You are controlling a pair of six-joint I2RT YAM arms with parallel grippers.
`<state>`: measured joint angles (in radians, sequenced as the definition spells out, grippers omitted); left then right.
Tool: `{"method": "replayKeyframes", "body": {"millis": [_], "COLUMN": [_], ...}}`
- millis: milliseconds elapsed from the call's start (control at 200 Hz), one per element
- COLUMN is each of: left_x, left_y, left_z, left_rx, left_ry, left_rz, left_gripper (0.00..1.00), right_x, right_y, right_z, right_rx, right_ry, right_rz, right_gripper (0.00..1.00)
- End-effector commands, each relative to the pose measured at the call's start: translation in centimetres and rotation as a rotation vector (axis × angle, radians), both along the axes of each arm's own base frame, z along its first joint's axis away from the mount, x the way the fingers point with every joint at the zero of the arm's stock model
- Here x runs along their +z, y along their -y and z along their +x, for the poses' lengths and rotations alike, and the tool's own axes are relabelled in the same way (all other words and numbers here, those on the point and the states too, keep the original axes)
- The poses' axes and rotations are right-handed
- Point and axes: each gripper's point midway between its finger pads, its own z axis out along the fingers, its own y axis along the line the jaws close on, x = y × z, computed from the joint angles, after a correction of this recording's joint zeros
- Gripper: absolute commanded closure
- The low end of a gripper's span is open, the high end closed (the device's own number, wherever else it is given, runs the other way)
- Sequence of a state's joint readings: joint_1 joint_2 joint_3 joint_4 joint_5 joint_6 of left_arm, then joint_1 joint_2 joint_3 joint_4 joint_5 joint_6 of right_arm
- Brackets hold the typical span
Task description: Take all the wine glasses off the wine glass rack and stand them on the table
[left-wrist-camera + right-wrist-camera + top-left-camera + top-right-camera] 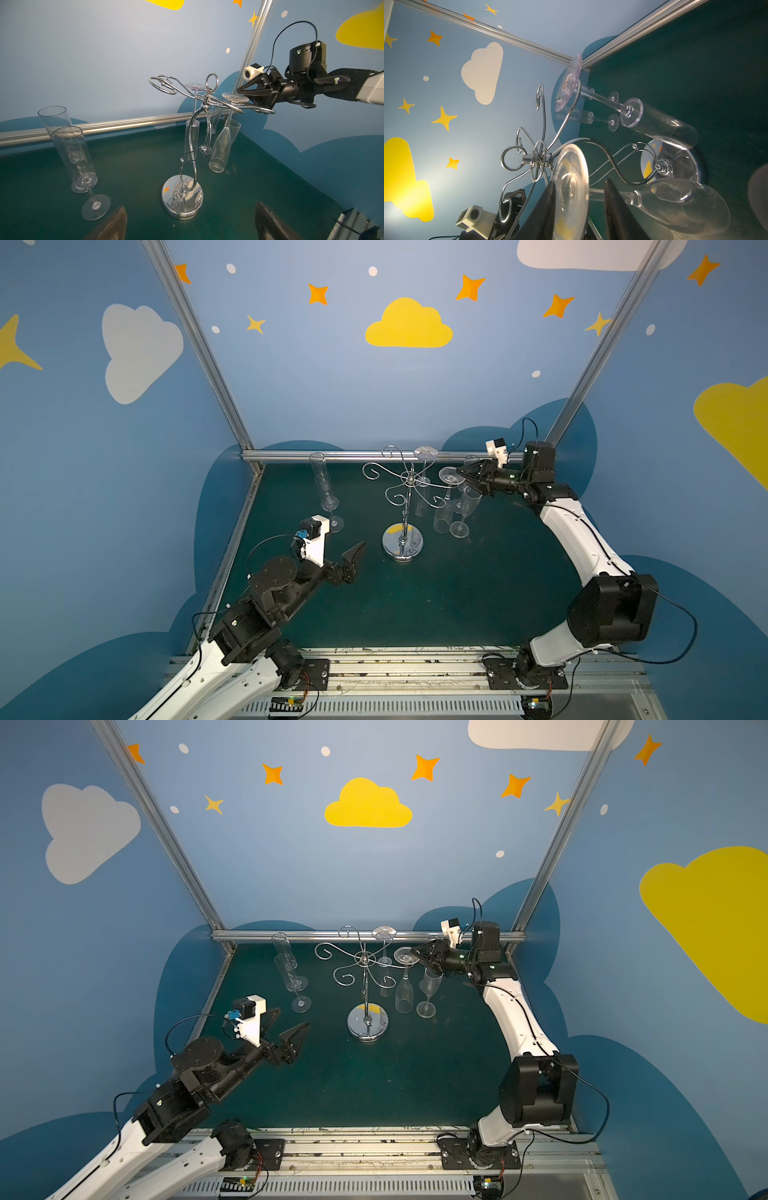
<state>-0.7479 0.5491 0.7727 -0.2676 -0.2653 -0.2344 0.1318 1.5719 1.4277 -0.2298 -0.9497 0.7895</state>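
indoors, green mat (415, 605), blue walls (332, 385); left claw (291, 1018) apart, right claw (579, 182) straddling wine glass (670, 197), grip unclear.

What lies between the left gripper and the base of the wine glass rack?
Only bare green mat lies between the left gripper and the base of the wine glass rack; both top views show it.

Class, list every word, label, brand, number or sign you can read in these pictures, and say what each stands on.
None can be read.
Faint raised lettering on the foot of the hanging wine glass, in the right wrist view: too blurred to read.
The wall decals: clouds, stars and dots only, no writing.
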Motion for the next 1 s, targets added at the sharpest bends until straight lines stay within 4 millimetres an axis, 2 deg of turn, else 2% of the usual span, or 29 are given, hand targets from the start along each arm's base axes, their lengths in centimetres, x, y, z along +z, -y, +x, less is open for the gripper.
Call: {"method": "replayKeyframes", "body": {"millis": [0,430,881,996], "left_x": [-0.5,-0.6,-0.6,-0.4], "left_y": [-0.3,-1.0,-1.2,-1.3], "left_z": [-0.2,-0.7,-1.0,-1.1], "left_rx": [0.006,0.019,0.018,0.016], "left_ry": [-0.014,-0.019,-0.028,-0.020], "left_rz": [-0.001,-0.019,-0.033,-0.045], "left_gripper": [0.06,0.06,0.05,0.05], "right_x": [1.4,0.7,0.5,0.9], "right_y": [-0.8,-1.3,-1.2,-1.2], "right_z": [0.0,1.4,1.7,1.9], "right_rx": [0.040,0.045,0.035,0.033], "right_ry": [0.032,-0.022,-0.048,-0.065], "right_rz": [0.028,0.077,0.104,0.147], "right_gripper": [0.64,0.78,0.91,0.99]}}
